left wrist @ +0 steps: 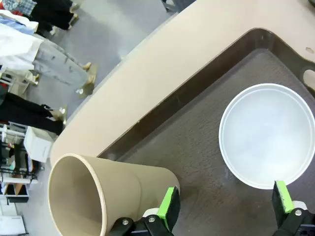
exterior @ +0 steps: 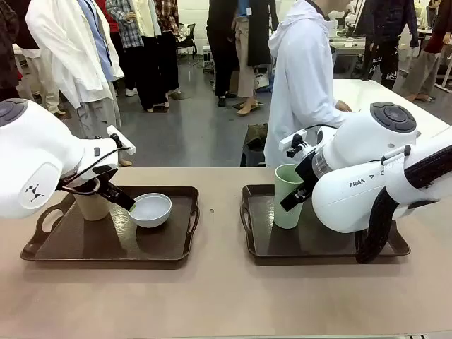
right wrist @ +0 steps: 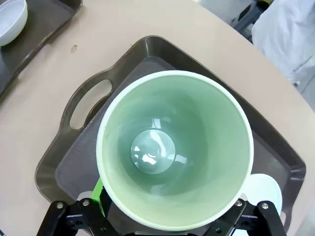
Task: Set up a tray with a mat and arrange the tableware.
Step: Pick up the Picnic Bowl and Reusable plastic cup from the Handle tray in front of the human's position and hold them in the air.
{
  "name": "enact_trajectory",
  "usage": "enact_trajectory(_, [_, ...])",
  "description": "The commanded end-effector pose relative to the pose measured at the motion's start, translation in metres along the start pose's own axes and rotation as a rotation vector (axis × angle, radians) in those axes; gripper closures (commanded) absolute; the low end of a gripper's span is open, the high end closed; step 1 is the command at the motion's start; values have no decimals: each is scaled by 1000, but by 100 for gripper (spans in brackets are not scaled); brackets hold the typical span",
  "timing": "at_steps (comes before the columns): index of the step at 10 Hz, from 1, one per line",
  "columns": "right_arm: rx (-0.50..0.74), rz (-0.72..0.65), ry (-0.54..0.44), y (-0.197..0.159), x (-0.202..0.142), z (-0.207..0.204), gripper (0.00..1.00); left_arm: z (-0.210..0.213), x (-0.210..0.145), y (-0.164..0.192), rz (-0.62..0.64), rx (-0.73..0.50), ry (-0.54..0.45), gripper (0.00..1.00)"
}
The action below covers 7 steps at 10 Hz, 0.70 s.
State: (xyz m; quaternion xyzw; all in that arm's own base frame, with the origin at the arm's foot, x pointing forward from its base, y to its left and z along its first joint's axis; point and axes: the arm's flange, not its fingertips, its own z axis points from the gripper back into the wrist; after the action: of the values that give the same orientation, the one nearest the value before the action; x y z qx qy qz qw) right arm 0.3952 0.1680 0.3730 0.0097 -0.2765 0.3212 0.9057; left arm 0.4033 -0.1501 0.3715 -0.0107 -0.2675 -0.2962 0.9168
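Right pincer (right wrist: pixel 167 202) grips upright pale green cup (right wrist: pixel 174 147), mouth up; left pincer (left wrist: pixel 226 201) spread, empty.

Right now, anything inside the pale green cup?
Nothing: the pale green cup is empty, glossy bottom showing. It covers the tray beneath and part of a white bowl.

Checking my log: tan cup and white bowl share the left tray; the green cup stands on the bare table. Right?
No. The front view shows the green cup standing in the right tray. The rest holds: tan cup and white bowl share the left tray.
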Motion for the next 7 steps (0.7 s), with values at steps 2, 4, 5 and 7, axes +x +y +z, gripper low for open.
enact_trajectory(2, [0, 0, 0, 0, 0, 0, 0, 0, 0, 0, 0, 0, 0, 0])
enact_trajectory(4, [0, 0, 0, 0, 0, 0, 0, 0, 0, 0, 0, 0, 0, 0])
enact_trajectory(5, [0, 0, 0, 0, 0, 0, 0, 0, 0, 0, 0, 0, 0, 0])
enact_trajectory(7, [0, 0, 0, 0, 0, 0, 0, 0, 0, 0, 0, 0, 0, 0])
